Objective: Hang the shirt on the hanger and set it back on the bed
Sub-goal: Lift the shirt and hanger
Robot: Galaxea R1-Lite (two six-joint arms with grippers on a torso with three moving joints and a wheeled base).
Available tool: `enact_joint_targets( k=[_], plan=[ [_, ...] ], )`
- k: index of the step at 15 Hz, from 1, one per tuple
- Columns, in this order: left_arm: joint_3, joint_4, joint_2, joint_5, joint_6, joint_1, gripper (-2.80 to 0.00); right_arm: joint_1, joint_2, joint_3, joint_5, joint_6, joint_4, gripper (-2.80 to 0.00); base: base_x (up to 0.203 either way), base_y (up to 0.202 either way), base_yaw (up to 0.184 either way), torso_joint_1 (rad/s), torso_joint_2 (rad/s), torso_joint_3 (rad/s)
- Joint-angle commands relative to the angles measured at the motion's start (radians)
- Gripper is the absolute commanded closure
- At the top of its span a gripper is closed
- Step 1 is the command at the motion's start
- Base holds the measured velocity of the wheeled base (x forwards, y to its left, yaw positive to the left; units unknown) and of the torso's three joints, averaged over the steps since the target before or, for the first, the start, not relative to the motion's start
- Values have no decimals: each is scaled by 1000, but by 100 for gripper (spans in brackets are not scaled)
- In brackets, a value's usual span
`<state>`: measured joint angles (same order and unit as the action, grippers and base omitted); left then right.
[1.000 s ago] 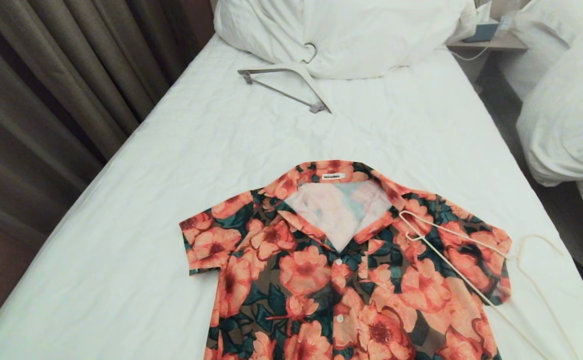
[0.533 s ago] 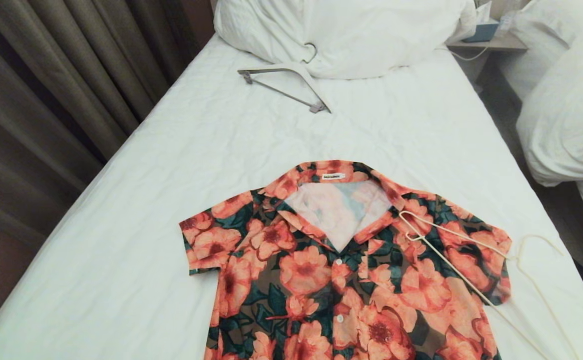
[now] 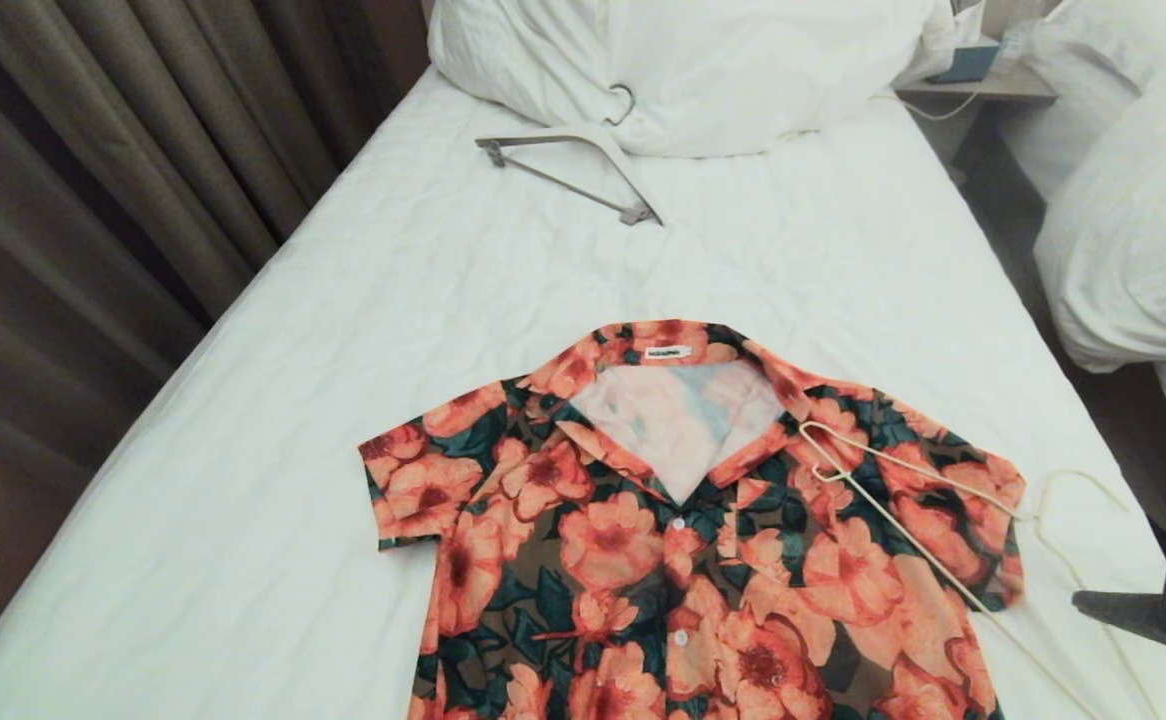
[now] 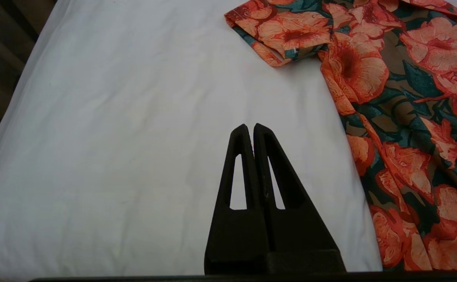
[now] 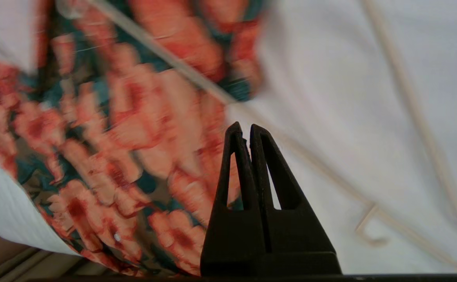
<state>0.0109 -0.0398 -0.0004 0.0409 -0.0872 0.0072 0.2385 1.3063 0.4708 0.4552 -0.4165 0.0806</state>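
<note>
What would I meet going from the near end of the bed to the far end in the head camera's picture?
Flowered shirt → bare white sheet of the bed → thicker white hanger → bunched white duvet.

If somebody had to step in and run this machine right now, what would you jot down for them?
Left gripper: shut, empty, over bare sheet beside the shirt's sleeve.
Right gripper: shut, empty, at the bed's right edge above the shirt's edge and the hanger.
Shirt: flat on the bed, buttoned, collar toward the duvet.
Hanger: lying partly across the shirt's right shoulder, hook out on the sheet, not inside the shirt.
A thicker white hanger lies further up; not ours.
Done: nothing.
Left: grasp the hanger, thread it into the shirt, lay both back down.
</note>
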Motion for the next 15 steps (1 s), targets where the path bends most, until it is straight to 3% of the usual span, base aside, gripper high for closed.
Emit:
enact_joint_targets(
  k=[1,3,6,7,9,11,13,15],
  plan=[
    [0,0,0,1,0,0,0,89,217,25,49,31,0,0,0,0,0,0,0,0],
    [0,0,0,1,0,0,0,192,281,82,95,145,-55,0,0,0,0,0,0,0],
    [0,0,-1,1,0,0,0,279,313,217,129,282,-286,0,0,0,0,0,0,0],
    [0,0,0,1,0,0,0,304,327,263,157,317,-360,-280,0,0,0,0,0,0],
    [0,0,0,1,0,0,0,333,356,306,181,421,-458,-280,0,0,0,0,0,0],
    [0,0,-1,1,0,0,0,357,390,309,196,511,-465,-280,0,0,0,0,0,0],
    [0,0,0,1,0,0,0,410,442,326,304,646,-470,-280,0,0,0,0,0,0],
    [0,0,0,1,0,0,0,430,492,361,404,705,-474,-280,0,0,0,0,0,0]
  ],
)
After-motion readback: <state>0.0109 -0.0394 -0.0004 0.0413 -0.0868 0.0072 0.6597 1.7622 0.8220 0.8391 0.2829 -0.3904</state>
